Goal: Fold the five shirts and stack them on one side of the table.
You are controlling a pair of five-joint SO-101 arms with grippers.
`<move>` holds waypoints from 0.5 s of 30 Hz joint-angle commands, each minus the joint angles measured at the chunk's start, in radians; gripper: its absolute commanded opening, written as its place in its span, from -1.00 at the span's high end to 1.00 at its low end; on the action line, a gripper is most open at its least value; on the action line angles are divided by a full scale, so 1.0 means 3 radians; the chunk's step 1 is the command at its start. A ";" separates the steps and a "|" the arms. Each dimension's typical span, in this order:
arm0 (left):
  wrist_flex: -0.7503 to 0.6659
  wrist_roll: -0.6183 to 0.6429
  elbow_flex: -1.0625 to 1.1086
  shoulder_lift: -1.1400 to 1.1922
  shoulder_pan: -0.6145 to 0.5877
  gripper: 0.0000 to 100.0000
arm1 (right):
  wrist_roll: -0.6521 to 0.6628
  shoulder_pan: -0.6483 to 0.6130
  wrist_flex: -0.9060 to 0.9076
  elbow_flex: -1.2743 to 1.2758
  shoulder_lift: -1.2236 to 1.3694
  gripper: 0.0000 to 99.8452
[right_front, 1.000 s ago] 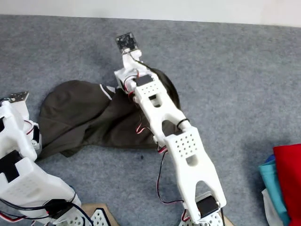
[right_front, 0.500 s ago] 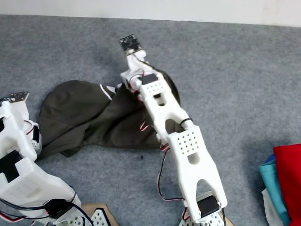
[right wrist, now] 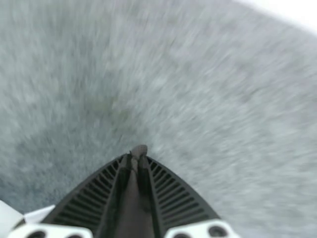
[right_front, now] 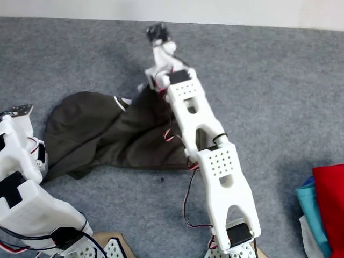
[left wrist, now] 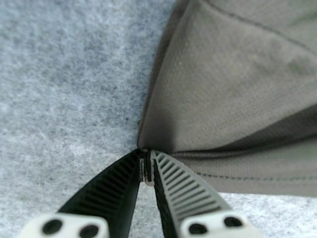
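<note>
Currently: one dark shirt [right_front: 107, 129]; left gripper [left wrist: 146, 157], right gripper [right wrist: 134, 154] both clamped on it; one folded pile [right_front: 329, 204] apart.

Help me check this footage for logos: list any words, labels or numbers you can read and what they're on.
None can be read. The dark shirt, the grey table cover and the stacked shirts show no legible print; the pale strip on the dark shirt is too small to tell.

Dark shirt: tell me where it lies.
In the high view the dark shirt lies crumpled left of centre on the grey table, pinched at its left edge by the left gripper and at its far end by the right gripper.
</note>
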 commanded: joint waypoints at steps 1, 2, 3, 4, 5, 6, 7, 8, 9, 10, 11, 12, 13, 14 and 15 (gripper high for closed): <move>-0.0041 0.0020 0.0013 -0.0074 0.0151 0.99 | 0.0020 0.0105 0.0509 -0.0580 -0.0427 0.99; -0.0041 0.0020 0.0013 -0.0074 0.0166 0.99 | 0.0020 0.0105 0.0698 -0.0713 -0.0458 0.99; -0.0041 0.0020 0.0013 -0.0074 0.0182 0.99 | 0.0020 0.0105 0.0898 -0.0852 -0.0494 0.99; -0.0041 0.0020 0.0013 -0.0074 0.0182 0.99 | 0.0020 0.0110 0.1097 -0.1000 -0.0524 0.99; -0.0041 0.0020 0.0013 -0.0074 0.0182 0.99 | 0.0020 0.0110 0.1297 -0.1158 -0.0545 0.99; -0.0041 0.0020 0.0013 -0.0074 0.0182 0.99 | 0.0020 0.0115 0.1486 -0.1317 -0.0560 0.99; -0.0041 0.0020 0.0013 -0.0074 0.0182 0.99 | 0.0020 0.0115 0.1675 -0.1491 -0.0570 0.99; -0.0041 0.0020 0.0013 -0.0074 0.0182 0.99 | 0.0020 0.0120 0.1844 -0.1665 -0.0570 0.99; -0.0041 0.0020 0.0013 -0.0074 0.0182 0.99 | 0.0020 0.0136 0.2023 -0.1859 -0.0570 0.99; -0.0041 0.0020 0.0013 -0.0074 0.0182 0.99 | 0.0020 0.0151 0.2181 -0.2043 -0.0570 0.99; -0.0041 0.0020 0.0013 -0.0074 0.0182 0.99 | 0.0031 0.0166 0.2330 -0.2238 -0.0570 0.99; -0.0041 0.0020 0.0013 -0.0074 0.0182 0.99 | 0.0036 0.0171 0.2473 -0.2401 -0.0570 0.99; -0.0041 0.0020 0.0013 -0.0074 0.0182 0.99 | 0.0041 0.0202 0.2601 -0.2534 -0.0591 0.99; -0.0041 0.0020 0.0013 -0.0074 0.0182 0.99 | 0.0041 0.0222 0.2708 -0.2580 -0.0621 0.99; -0.0041 0.0020 0.0008 -0.0074 0.0182 0.99 | 0.0041 0.0233 0.2816 -0.2555 -0.0678 0.99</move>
